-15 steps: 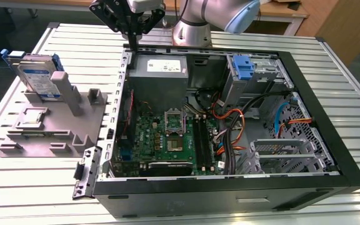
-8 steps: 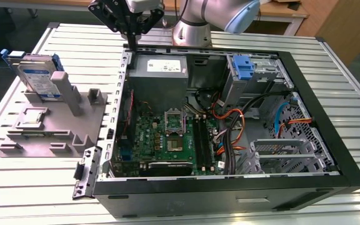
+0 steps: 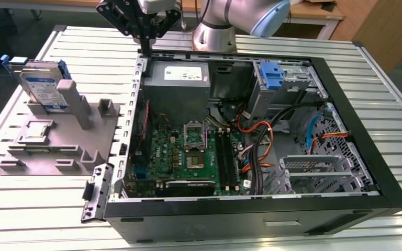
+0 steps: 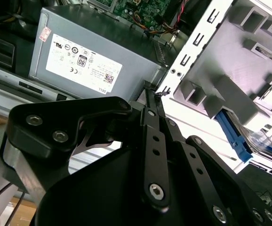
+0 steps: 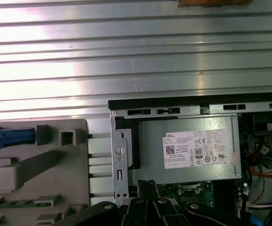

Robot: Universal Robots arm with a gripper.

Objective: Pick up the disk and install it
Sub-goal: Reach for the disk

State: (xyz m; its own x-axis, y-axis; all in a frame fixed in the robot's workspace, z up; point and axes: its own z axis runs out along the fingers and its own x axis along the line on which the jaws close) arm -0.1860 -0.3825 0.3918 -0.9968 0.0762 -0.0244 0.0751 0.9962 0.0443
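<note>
The disk (image 3: 42, 86), a silver drive with a blue-and-white label and blue side rails, stands upright in a slot at the far end of the grey fixture (image 3: 100, 133), on the exterior view's left. Its blue rail (image 4: 230, 128) also appears in the second wrist view, as does its blue rail (image 5: 9, 137) in the first wrist view. My gripper (image 3: 145, 41) hangs above the back left corner of the open computer case (image 3: 257, 209), to the right of the disk and well apart from it. Its fingers (image 4: 150, 101) are shut together with nothing between them, the tips (image 5: 148, 186) over the case edge.
The case lies open on a slatted metal table (image 3: 382, 68). Inside are a grey power supply (image 3: 180, 76), a green motherboard (image 3: 187, 154), cables and a drive bay with a bare blue bracket (image 3: 272, 76). A small square processor chip (image 3: 37, 130) lies on the fixture.
</note>
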